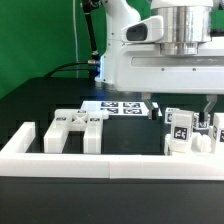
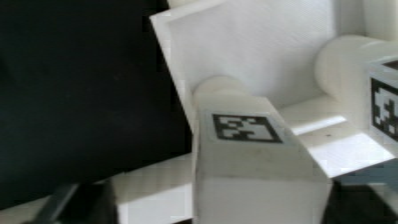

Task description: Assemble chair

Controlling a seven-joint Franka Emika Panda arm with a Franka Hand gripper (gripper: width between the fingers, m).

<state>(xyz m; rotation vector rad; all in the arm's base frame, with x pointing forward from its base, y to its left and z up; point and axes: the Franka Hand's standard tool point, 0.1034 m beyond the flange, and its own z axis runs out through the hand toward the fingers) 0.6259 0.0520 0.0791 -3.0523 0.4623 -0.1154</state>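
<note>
In the wrist view a white chair part with a square tag runs between my gripper's dark fingers. The jaws stand wide on either side of it, with a gap showing on one side, so the gripper is open. Behind the part lies a flat white slab, and beside it another tagged part. In the exterior view the gripper hangs low over the cluster of tagged white parts at the exterior view's right. A two-legged white part lies at the left.
The long white border wall runs along the front with a short arm at the exterior view's left. The marker board lies flat further back, near the robot's base. A green backdrop stands behind.
</note>
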